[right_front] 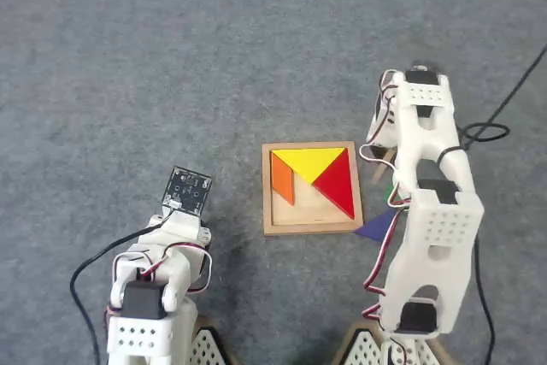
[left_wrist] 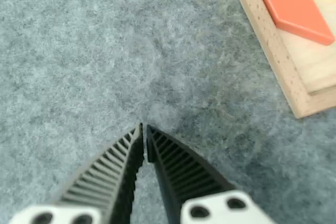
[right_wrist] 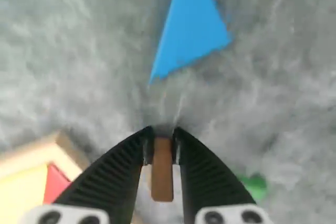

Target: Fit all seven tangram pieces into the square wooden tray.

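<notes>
On grey felt (right_front: 128,83), the right gripper (right_wrist: 160,134) clamped a brown wooden piece (right_wrist: 161,174), the square wooden tray (right_front: 309,230) at its nine o'clock from above; the left gripper (left_wrist: 144,129) sat closed.

1. Square wooden tray (right_front: 309,229) lies flat on the grey table (right_front: 128,83), partly filled, with bare wood showing across its near half.
2. Inside it, a yellow triangle (right_front: 309,161) lines the far edge. A red triangle (right_front: 338,184) lines the right edge and touches the yellow one. A slanted four-sided orange piece (right_front: 282,179) lines the left edge.
3. Blue triangle (right_front: 373,227) lies flat on the table just off the tray's near right corner.
4. Green piece (right_front: 389,187), mostly hidden, sits near the tray's right edge.
5. Brown piece (right_wrist: 161,169) is pinched between the fingers (right_wrist: 121,166) of the right gripper (right_wrist: 161,134).
</notes>
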Robot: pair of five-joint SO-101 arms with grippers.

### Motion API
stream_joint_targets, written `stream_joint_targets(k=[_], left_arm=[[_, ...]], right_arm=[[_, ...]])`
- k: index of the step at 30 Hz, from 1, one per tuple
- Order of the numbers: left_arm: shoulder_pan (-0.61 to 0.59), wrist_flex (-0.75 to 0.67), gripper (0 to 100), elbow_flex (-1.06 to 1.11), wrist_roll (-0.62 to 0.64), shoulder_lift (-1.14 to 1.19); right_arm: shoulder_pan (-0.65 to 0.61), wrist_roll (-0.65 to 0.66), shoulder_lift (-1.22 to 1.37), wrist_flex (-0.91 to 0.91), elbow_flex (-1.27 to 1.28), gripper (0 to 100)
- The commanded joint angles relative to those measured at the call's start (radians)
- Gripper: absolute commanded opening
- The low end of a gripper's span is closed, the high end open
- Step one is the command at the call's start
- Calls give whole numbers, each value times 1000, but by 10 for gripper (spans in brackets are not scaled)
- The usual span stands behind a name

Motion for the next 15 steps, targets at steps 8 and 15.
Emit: stream_joint_targets(k=[8, 15], left_arm=[[-5, 5, 13, -12, 8, -25], [-5, 5, 13, -12, 8, -25]], right_arm=[[-211, 101, -277, 82, 52, 7], [-325, 126, -245, -116, 132, 9]])
